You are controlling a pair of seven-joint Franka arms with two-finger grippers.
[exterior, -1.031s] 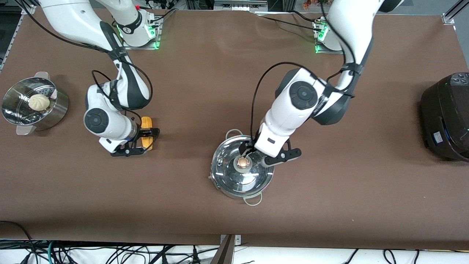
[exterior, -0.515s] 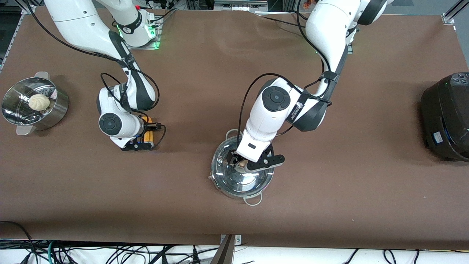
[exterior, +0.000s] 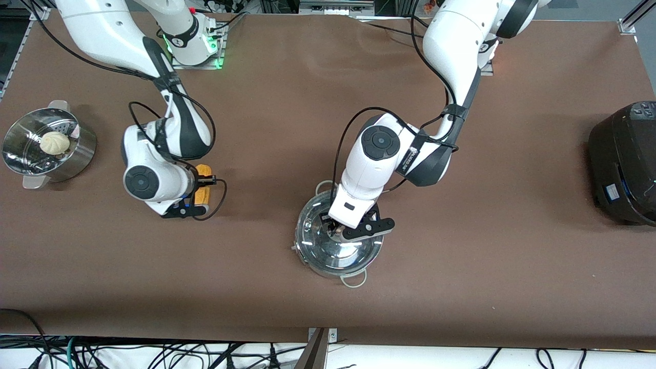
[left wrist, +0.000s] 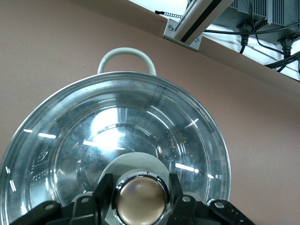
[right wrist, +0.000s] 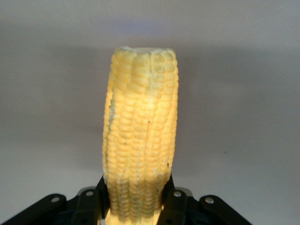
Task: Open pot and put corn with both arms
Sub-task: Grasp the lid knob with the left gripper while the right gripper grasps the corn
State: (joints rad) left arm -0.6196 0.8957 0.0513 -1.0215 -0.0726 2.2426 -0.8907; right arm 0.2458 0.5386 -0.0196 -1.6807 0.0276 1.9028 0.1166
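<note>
The steel pot (exterior: 328,266) stands mid-table with its glass lid (exterior: 312,241) on it. My left gripper (exterior: 336,231) is down on the lid, its fingers (left wrist: 104,187) closed on either side of the copper-coloured knob (left wrist: 140,204); the lid rests level on the pot (left wrist: 206,140). The corn (exterior: 204,192) is toward the right arm's end of the table. My right gripper (exterior: 201,197) is shut on one end of the cob, low at the table. In the right wrist view the corn (right wrist: 140,122) sticks out from between the fingers (right wrist: 91,204).
A perforated steel steamer (exterior: 77,164) with a white bun (exterior: 54,142) stands at the right arm's end of the table. A large black cooker (exterior: 622,164) stands at the left arm's end. Bare brown table lies between the corn and the pot.
My left gripper moved from beside the knob to over it and closed round it. My right gripper shifted along the corn and closed on it.
</note>
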